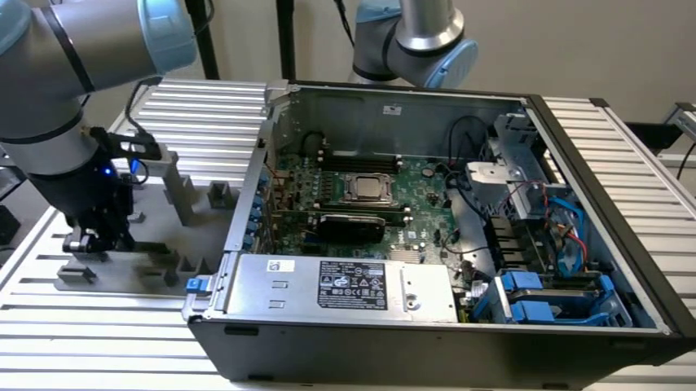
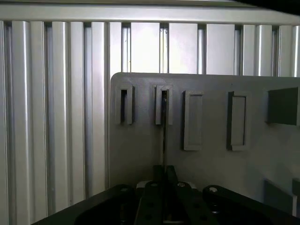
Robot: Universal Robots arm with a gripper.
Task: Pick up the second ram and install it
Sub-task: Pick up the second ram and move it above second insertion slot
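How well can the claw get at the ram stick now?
Probably yes: the claw seems closed on the ram stick, which stands edge-on in a slot of the grey fixture; nothing blocks it.

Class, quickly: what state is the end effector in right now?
End effector: closed on the second ram, which stands edge-on in a grey fixture slot.

Exterior view: I look down from high up onto the open computer case [image 1: 457, 204], far enough back to take in the slotted table [image 1: 98, 326] and the arm [image 1: 49, 114] at the exterior view's left.
Wrist view: I look along the gripper [image 2: 165, 169] straight at the grey fixture plate [image 2: 140, 150], very close, edge-on to the second ram [image 2: 165, 136].
Shared ground: both views cover the fixture plate, the table slats beside it and the gripper.
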